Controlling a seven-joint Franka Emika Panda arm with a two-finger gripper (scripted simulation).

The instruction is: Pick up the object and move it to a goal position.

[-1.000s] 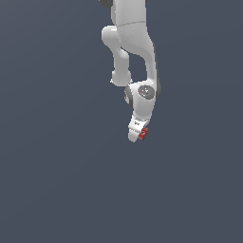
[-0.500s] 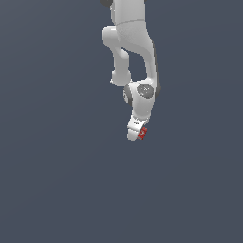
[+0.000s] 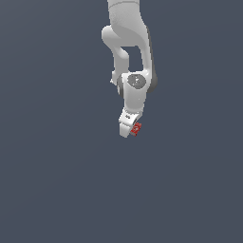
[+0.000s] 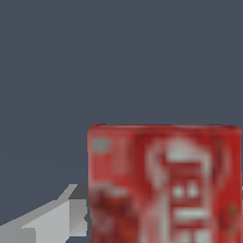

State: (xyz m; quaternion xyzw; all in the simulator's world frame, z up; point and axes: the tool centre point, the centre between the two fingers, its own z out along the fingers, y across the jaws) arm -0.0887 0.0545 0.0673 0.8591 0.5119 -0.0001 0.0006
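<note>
The object, a small red block (image 3: 136, 128) with pale markings, sits at the tip of the white arm's gripper (image 3: 131, 131) in the exterior view, held off the grey ground. In the wrist view the red block (image 4: 163, 185) fills much of the picture, very close to the camera, with one grey finger (image 4: 52, 220) against its side. The other finger is hidden. The gripper is shut on the block.
A plain dark grey surface (image 3: 57, 180) spreads all around. The white arm (image 3: 130, 52) reaches down from the top of the exterior view. No other objects show.
The gripper with the red block has shifted slightly upward in the exterior view; the hold looks unchanged.
</note>
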